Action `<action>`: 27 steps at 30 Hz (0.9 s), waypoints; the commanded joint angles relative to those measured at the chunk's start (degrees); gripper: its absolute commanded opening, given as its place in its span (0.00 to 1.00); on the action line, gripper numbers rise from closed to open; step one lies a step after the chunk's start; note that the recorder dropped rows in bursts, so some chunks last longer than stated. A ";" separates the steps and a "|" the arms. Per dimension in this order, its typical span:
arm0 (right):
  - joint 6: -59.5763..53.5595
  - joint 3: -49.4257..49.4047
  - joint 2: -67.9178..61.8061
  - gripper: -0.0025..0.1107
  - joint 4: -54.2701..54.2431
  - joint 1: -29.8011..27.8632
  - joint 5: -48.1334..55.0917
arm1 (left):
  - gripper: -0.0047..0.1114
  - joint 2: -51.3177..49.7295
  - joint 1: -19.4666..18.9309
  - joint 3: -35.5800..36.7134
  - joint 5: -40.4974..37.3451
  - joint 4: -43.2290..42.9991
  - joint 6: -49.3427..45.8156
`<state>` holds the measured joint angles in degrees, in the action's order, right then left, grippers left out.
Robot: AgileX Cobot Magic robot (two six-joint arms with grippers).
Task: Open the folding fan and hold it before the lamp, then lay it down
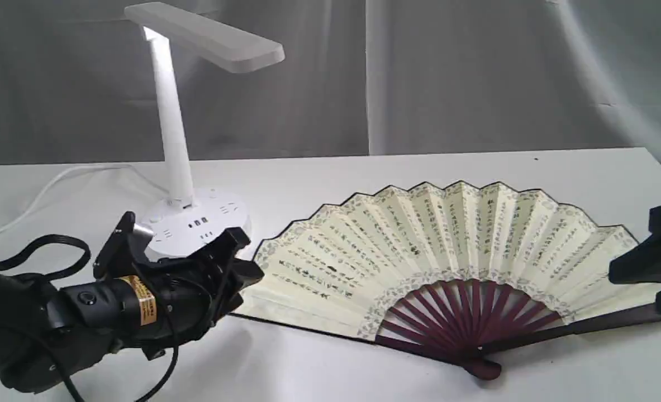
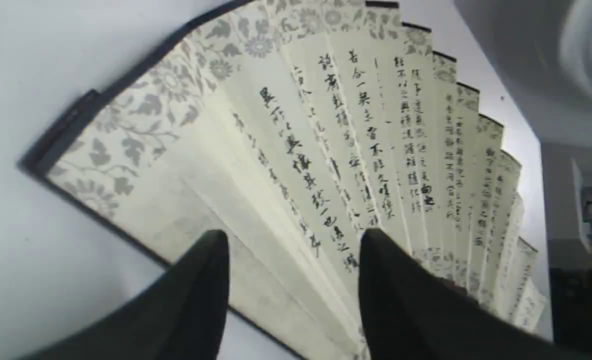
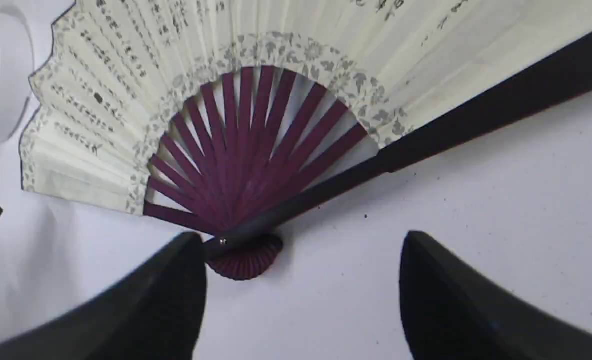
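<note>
On the white table [image 1: 364,173] before grey curtains [image 1: 475,72], folding fan [image 1: 447,240] lies spread, both claws [image 2: 296,235] [image 3: 301,236] gape.

Fan script: the folding fan [image 2: 326,150] is carrying columns of small dark brush characters, apparently Chinese calligraphy, running down its cream pleats.
Legible characters: in the left wrist view a few are coming through, possibly 不, 一 and 也; the others are blurring into strokes.
Other views: in the exterior and right wrist views the same script is showing only as dark specks, too small to read.
Sticker: a yellow sticker [image 1: 144,301] with dark print is sitting on the left arm [image 1: 84,304]; the print is too small to read.
</note>
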<state>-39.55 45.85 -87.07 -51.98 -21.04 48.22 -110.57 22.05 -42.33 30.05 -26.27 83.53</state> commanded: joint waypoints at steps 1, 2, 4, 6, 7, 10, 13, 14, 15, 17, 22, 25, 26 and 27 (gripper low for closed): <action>1.93 0.27 0.59 0.50 3.85 1.37 0.37 | 0.40 0.76 -0.10 -1.55 -6.22 -5.05 3.92; 2.62 0.27 0.59 0.49 4.88 1.65 0.21 | 0.40 0.86 -0.10 -1.69 -7.80 -6.34 4.82; 3.10 0.27 0.68 0.48 6.06 2.29 0.12 | 0.39 1.89 -0.10 -2.13 -11.58 -9.65 7.18; 3.73 0.27 0.83 0.46 6.36 2.72 -0.19 | 0.38 3.33 -0.10 -2.26 -14.83 -11.18 7.62; 3.86 0.27 0.83 0.46 6.36 3.24 -0.19 | 0.37 4.24 -0.10 -2.26 -16.54 -11.95 7.62; 3.86 0.27 0.83 0.44 7.13 4.56 -0.19 | 0.34 6.91 -0.10 -2.26 -20.52 -13.54 7.62; 4.82 0.27 0.83 0.43 9.57 6.19 -0.19 | 0.32 10.02 -0.10 -2.26 -24.86 -17.06 7.62; 5.77 0.27 0.83 0.43 10.90 6.77 -0.19 | 0.30 10.96 -0.10 -2.26 -26.14 -18.61 7.62; 6.36 0.27 0.83 0.43 12.06 7.36 -0.32 | 0.30 11.86 -0.10 -2.26 -27.51 -20.01 7.62; 7.85 0.27 0.83 0.43 13.90 8.40 -0.69 | 0.29 13.30 -0.10 -2.26 -30.05 -21.46 7.62; 10.27 0.27 0.83 0.43 15.99 9.23 -0.92 | 0.22 17.16 -0.10 -2.26 -36.54 -21.46 5.59; 11.33 0.27 1.47 0.43 17.94 9.23 -1.21 | 0.13 18.49 -0.10 -2.26 -40.76 -21.46 1.46; 11.60 0.27 1.59 0.43 18.16 9.23 -1.48 | 0.10 18.79 -0.10 -2.26 -41.94 -21.35 0.54; 11.75 0.27 2.10 0.43 18.15 9.23 -1.63 | 0.07 19.33 -0.10 -2.26 -43.49 -20.85 -0.43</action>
<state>-28.29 45.85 -86.07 -34.54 -12.00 47.14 -92.28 22.05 -44.32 -10.95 -47.51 85.14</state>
